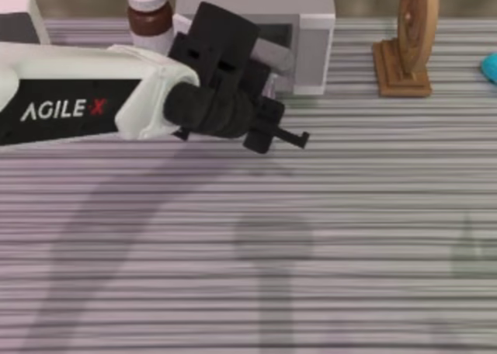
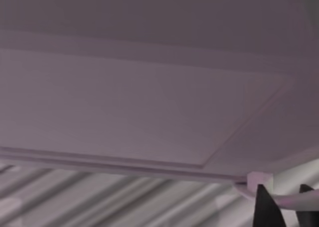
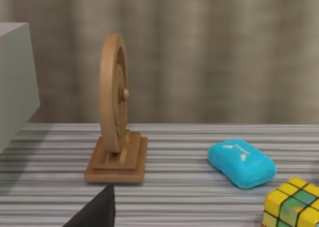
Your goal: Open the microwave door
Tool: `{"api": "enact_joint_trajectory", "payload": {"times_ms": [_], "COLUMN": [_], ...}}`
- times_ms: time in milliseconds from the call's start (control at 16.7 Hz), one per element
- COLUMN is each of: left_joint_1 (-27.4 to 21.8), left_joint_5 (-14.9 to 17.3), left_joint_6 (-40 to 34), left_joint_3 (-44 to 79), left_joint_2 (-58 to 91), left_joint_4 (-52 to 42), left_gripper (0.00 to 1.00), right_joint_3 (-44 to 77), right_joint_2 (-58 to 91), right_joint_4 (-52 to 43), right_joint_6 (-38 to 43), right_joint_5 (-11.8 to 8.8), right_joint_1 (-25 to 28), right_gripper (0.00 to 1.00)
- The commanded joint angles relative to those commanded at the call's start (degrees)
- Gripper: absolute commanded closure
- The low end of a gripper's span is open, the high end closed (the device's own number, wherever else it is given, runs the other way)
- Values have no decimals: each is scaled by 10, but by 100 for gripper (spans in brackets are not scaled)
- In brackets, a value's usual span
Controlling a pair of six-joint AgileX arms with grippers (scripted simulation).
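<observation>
Matte-black left gripper (image 1: 291,139) fingers clenched on microwave door (image 2: 149,112) handle; flat translucent-grey panel.

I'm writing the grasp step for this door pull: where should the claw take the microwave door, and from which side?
Take the microwave door by its thin white handle bar, coming in from the microwave's front, the table side. The panel is flat and broad with nothing else to pinch. The left claw already sits at that bar in the left wrist view.

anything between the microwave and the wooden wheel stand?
Nothing. In the top view, only bare striped table separates the microwave from the wooden wheel stand.
</observation>
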Motion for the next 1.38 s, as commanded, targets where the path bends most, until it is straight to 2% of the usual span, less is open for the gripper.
{"api": "enact_joint_trajectory", "payload": {"times_ms": [720,1200,1380], "left_joint_1": [0,11,11], "left_joint_5": [0,25,25], "left_joint_6": [0,29,29], "left_joint_3": [0,-18,-18], "left_joint_2": [0,-13,-13], "left_joint_4": [0,4,4], "left_gripper": [100,100,100], "right_joint_3": [0,0,0], "right_joint_2": [0,0,0], "right_joint_4": [0,0,0], "right_joint_6": [0,0,0], "right_joint_5": [0,0,0], "right_joint_1": [0,0,0], "right_gripper": [0,0,0]}}
